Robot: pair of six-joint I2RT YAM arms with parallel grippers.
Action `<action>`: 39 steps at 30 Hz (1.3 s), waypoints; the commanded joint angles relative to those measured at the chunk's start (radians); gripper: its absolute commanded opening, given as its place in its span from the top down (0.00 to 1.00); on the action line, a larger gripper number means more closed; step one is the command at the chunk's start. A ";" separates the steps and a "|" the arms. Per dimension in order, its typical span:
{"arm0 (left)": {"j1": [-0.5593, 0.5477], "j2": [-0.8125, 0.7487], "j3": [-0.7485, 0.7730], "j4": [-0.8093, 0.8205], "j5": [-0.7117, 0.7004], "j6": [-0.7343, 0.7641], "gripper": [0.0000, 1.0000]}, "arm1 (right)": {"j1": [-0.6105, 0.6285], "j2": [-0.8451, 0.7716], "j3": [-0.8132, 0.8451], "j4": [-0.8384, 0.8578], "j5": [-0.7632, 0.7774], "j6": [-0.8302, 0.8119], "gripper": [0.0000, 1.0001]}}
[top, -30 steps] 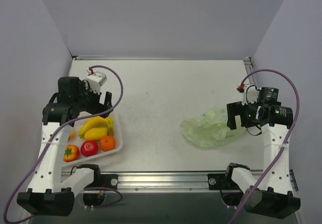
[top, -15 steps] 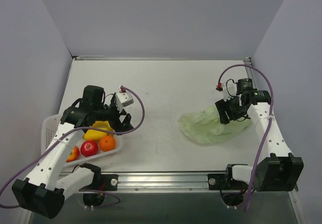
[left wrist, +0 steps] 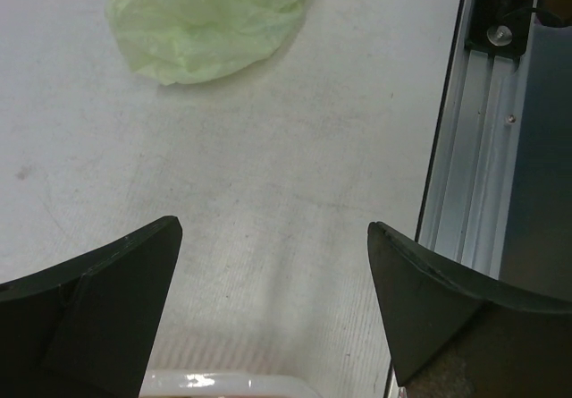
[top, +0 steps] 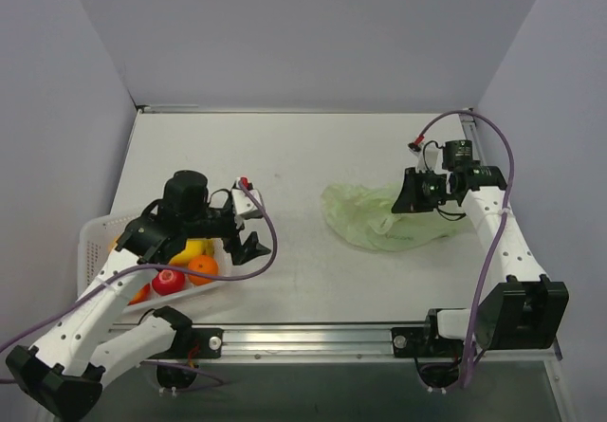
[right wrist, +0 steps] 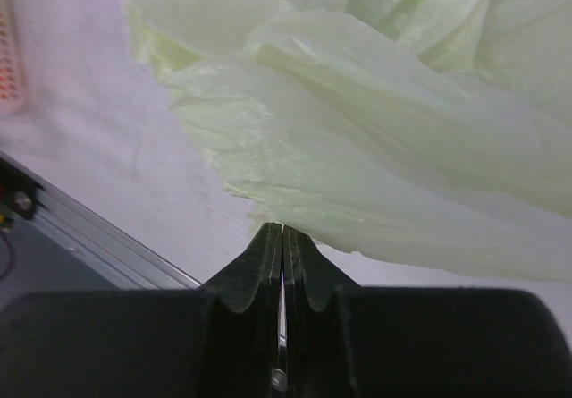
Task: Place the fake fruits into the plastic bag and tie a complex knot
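Right wrist view: right gripper [right wrist: 282, 230] pinches the bag [right wrist: 375, 148] by its thin rim; film may slip out, while left gripper [left wrist: 273, 226] stands spread wide.

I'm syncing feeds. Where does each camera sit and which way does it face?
Top external: high behind the bases, looking down on the table; left arm, right arm show.
Left wrist: looks across the table to the plastic bag; open left claw shows.
Right wrist: close on the bag; shut right claw shows.
All share the bag.
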 commanded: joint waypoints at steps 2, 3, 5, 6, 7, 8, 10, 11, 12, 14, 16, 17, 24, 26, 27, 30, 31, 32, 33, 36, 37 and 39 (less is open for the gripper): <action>-0.131 0.055 -0.018 0.253 -0.146 -0.114 0.03 | 0.024 -0.035 -0.031 0.181 -0.241 0.251 1.00; -0.159 0.072 -0.017 0.288 -0.177 -0.130 0.03 | 0.031 -0.030 -0.030 0.194 -0.261 0.261 1.00; -0.240 0.141 -0.014 0.396 -0.272 -0.174 0.03 | 0.041 -0.022 -0.029 0.234 -0.276 0.288 1.00; -0.265 0.167 -0.008 0.425 -0.286 -0.182 0.03 | 0.050 -0.025 -0.019 0.244 -0.286 0.288 1.00; -0.314 0.196 0.006 0.471 -0.300 -0.185 0.03 | 0.051 -0.025 -0.007 0.242 -0.281 0.281 1.00; -0.345 0.247 0.011 0.494 -0.341 -0.182 0.02 | 0.053 -0.039 0.012 0.234 -0.263 0.255 0.98; -0.407 0.291 0.023 0.575 -0.363 -0.173 0.03 | 0.036 -0.088 0.058 0.179 -0.173 0.189 0.78; -0.424 0.331 0.025 0.600 -0.369 -0.170 0.03 | 0.033 -0.110 0.066 0.165 -0.114 0.157 0.61; -0.441 0.348 0.028 0.624 -0.396 -0.168 0.03 | 0.030 -0.130 0.070 0.153 -0.065 0.076 0.37; -0.483 0.400 0.038 0.675 -0.409 -0.174 0.02 | 0.025 -0.168 0.084 0.099 0.070 -0.015 0.11; -0.503 0.425 0.038 0.770 -0.427 -0.176 0.03 | 0.018 -0.180 0.072 0.074 0.153 -0.156 0.07; -0.520 0.446 0.034 0.795 -0.427 -0.180 0.02 | 0.014 -0.180 0.061 0.073 0.208 -0.205 0.07; -0.549 0.541 0.078 0.882 -0.393 -0.217 0.02 | -0.013 -0.066 -0.022 0.117 0.266 -0.449 0.02; -0.555 0.564 0.080 0.895 -0.412 -0.216 0.03 | -0.012 -0.016 -0.037 0.177 0.279 -0.474 0.02; -0.558 0.575 0.084 0.896 -0.416 -0.213 0.03 | -0.013 0.002 -0.036 0.191 0.279 -0.476 0.02; -0.570 0.621 0.101 0.915 -0.476 -0.199 0.03 | -0.012 0.069 -0.013 0.209 0.253 -0.447 0.10; -0.590 0.637 0.121 0.918 -0.499 -0.187 0.02 | -0.012 0.089 -0.008 0.215 0.242 -0.428 0.17; -0.599 0.667 0.126 0.924 -0.554 -0.175 0.03 | -0.012 0.096 -0.007 0.215 0.230 -0.401 0.22; -0.609 0.679 0.129 0.948 -0.579 -0.155 0.03 | -0.012 0.100 -0.010 0.220 0.201 -0.384 0.34; -0.619 0.726 0.146 1.000 -0.665 -0.144 0.02 | -0.012 0.099 -0.019 0.220 0.143 -0.313 0.66; -0.618 0.736 0.153 1.004 -0.686 -0.139 0.03 | -0.012 0.090 -0.026 0.217 0.106 -0.293 0.77; -0.618 0.759 0.167 1.022 -0.734 -0.116 0.03 | -0.012 0.077 -0.037 0.214 0.069 -0.231 1.00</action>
